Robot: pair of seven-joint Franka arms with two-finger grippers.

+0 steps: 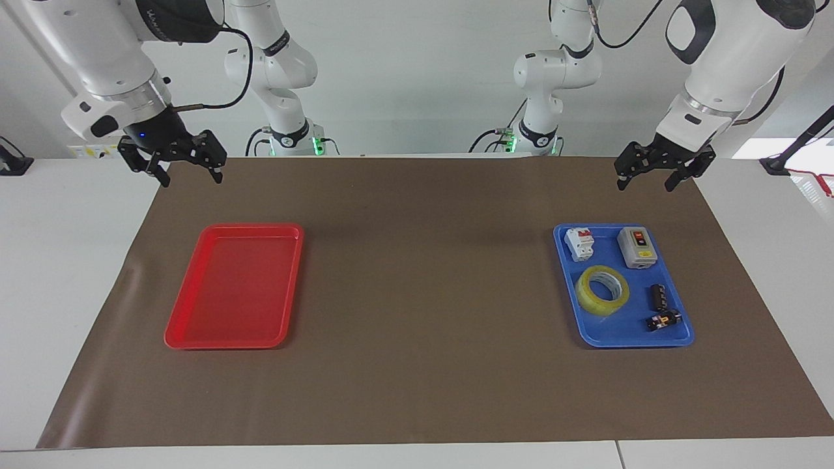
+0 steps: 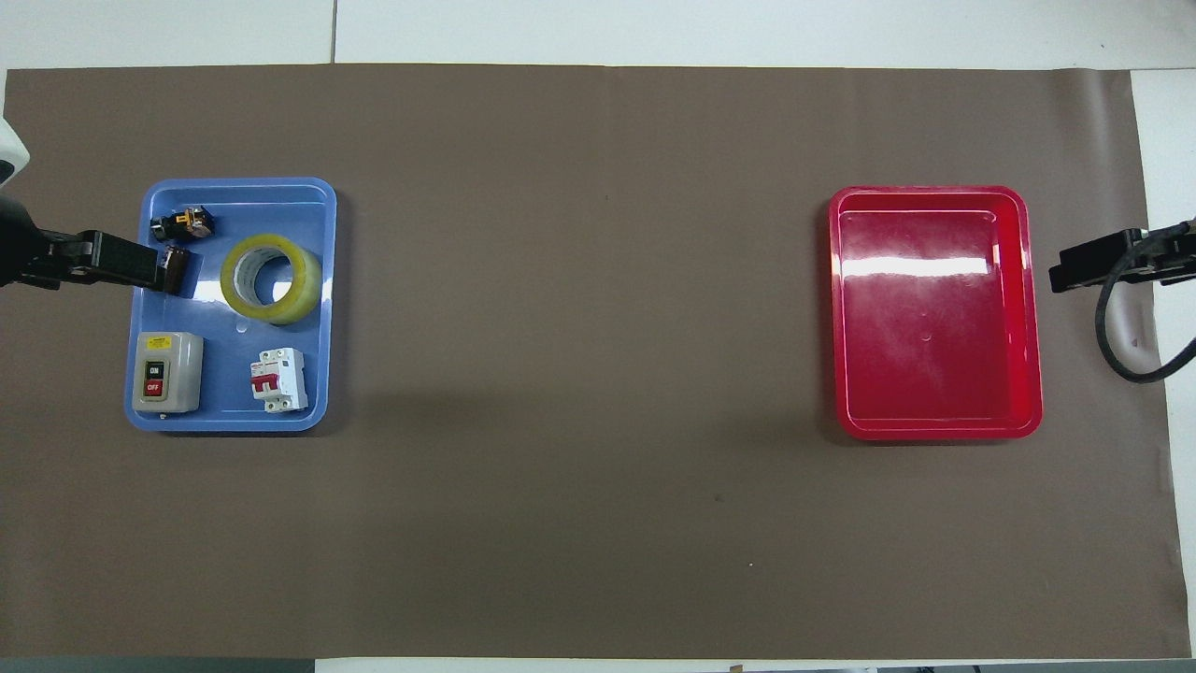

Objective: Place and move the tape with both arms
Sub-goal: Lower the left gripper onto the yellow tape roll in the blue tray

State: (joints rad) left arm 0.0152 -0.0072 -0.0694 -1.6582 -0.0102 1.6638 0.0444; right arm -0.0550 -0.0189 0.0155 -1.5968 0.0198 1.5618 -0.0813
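The tape point(image 1: 588, 296), a yellow translucent roll with a white core, lies flat in the blue tray point(image 1: 627, 327) at the left arm's end of the table. In the overhead view the tape point(image 2: 306, 282) sits mid-tray point(image 2: 224, 376). My left gripper point(image 1: 645, 185) hangs open in the air, well above the tray and touching nothing. From overhead the left gripper point(image 2: 126, 266) covers the tray's outer rim beside a small dark part. My right gripper point(image 1: 192, 180) waits open in the air by the red tray point(image 1: 234, 286). Overhead, the right gripper point(image 2: 1065, 276) shows beside the red tray point(image 2: 934, 318).
The blue tray also holds a grey on/off switch box point(image 2: 166, 372), a white and red circuit breaker point(image 2: 277, 379) and two small dark parts point(image 2: 185, 222). A brown mat point(image 1: 423, 293) covers the table. Two smaller white arms point(image 1: 541, 78) stand at the robots' edge.
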